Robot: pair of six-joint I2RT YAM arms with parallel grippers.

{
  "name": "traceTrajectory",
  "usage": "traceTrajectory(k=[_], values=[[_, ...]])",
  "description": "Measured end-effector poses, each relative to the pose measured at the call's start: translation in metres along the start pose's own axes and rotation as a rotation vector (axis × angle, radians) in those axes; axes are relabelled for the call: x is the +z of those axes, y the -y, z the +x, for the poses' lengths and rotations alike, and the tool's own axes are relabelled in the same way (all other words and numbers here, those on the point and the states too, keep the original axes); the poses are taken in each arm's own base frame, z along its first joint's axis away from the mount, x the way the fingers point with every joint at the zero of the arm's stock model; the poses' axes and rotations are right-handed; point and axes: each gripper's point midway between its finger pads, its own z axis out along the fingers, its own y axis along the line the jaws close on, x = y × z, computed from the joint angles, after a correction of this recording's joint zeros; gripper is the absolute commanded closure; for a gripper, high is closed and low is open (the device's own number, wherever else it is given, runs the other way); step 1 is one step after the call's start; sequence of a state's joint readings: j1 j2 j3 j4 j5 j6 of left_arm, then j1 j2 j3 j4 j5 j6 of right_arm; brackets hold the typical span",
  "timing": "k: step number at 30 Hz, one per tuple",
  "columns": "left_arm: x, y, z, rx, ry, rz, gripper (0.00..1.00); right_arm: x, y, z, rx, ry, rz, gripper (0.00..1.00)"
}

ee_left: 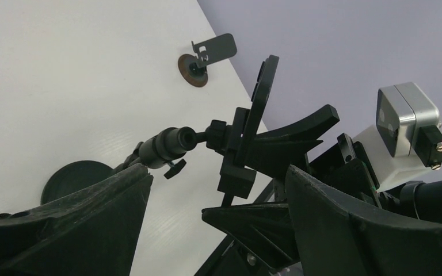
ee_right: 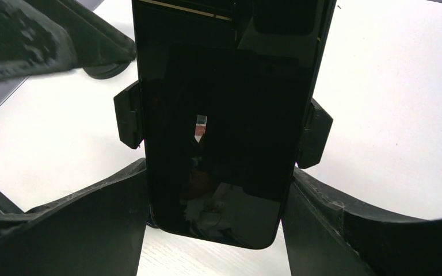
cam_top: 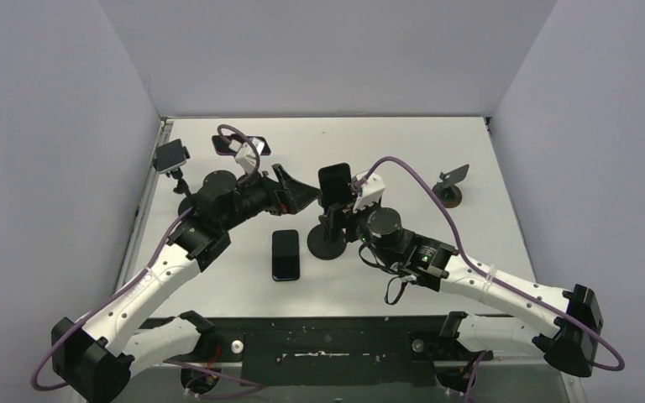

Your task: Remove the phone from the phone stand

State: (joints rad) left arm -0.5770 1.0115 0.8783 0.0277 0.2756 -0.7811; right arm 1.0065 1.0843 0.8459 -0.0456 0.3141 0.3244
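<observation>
Nearest, the right claw (ee_right: 218, 172) grasps the lower sides of the phone (ee_right: 224, 109), which stands upright, clamped in the phone stand (cam_top: 327, 242) mid-worktop (cam_top: 403, 151), ready for pulling out. Beyond, the left claw (cam_top: 299, 191) hangs released beside the phone stand, likely to brace it.

A dark phone (cam_top: 334, 179) stands upright in the phone stand (cam_top: 326, 243) at the middle of the bench (cam_top: 403, 143). The right end effector (cam_top: 341, 204) is right at it from the right. The left end effector (cam_top: 299, 191) hovers just to its left. A second phone (cam_top: 285, 254) lies flat beside the stand's round base.
</observation>
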Motion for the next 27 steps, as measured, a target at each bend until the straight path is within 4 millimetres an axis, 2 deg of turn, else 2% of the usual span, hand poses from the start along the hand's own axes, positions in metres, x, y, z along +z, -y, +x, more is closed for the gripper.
traceTrajectory(k=[7,13,19,23,27], values=[[0.017,0.017,0.023,0.031,-0.082,0.044,0.27,-0.001,-0.001,0.001,-0.005,-0.005,-0.007,0.58],[0.023,0.026,0.026,0.066,-0.088,0.061,0.43,-0.001,-0.001,0.001,-0.004,-0.006,-0.007,0.59],[0.025,0.027,0.027,0.073,-0.086,0.064,0.5,-0.003,0.0,0.001,-0.004,-0.009,-0.007,0.6],[0.026,0.027,0.026,0.075,-0.079,0.062,0.51,-0.003,0.0,0.001,-0.003,-0.009,-0.007,0.6],[0.027,0.026,0.026,0.079,-0.08,0.062,0.43,-0.003,0.0,0.001,-0.003,-0.009,-0.007,0.6]])
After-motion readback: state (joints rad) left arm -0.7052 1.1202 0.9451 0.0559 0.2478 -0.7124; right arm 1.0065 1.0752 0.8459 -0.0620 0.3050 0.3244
